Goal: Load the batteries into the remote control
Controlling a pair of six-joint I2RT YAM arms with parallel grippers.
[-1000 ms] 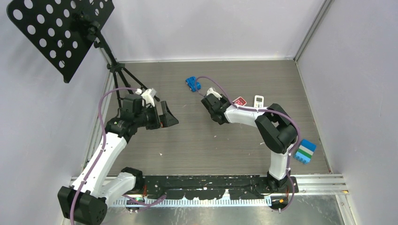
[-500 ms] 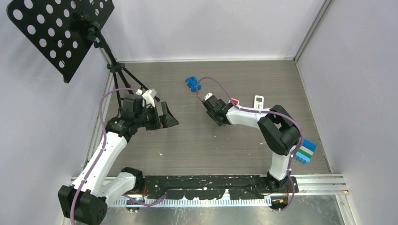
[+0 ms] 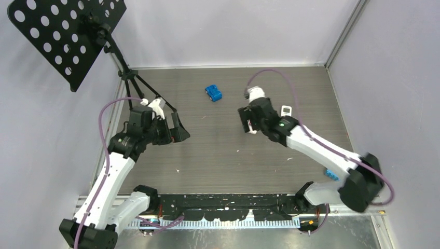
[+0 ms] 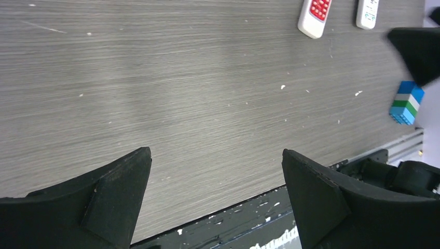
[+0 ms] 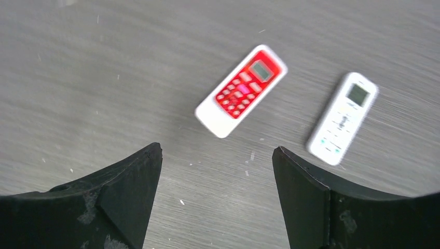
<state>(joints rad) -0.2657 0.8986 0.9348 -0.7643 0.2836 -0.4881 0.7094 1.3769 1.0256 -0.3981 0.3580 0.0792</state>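
Observation:
Two remotes lie side by side on the grey wood-grain table. The red-faced remote [image 5: 241, 89] [image 4: 315, 13] lies on the left in the right wrist view, and the white remote [image 5: 342, 118] [image 3: 286, 110] [image 4: 368, 11] is to its right. My right gripper [image 5: 217, 149] [image 3: 248, 124] hovers above them, open and empty, with the red remote just ahead of its fingertips. In the top view the right arm covers the red remote. My left gripper [image 4: 216, 152] [image 3: 179, 129] hangs open over bare table on the left, holding nothing. The batteries are out of view.
A blue toy car [image 3: 213, 93] sits at the back middle. A blue, green and white brick stack [image 4: 407, 102] [image 3: 330, 174] lies near the front right, partly behind the right arm. A black music stand [image 3: 67, 36] rises at the back left. Walls close the table on three sides.
My right gripper has opened wide and moved right and up, over the red remote, with the arm's elbow swinging out to the right. The left arm shifted slightly left.

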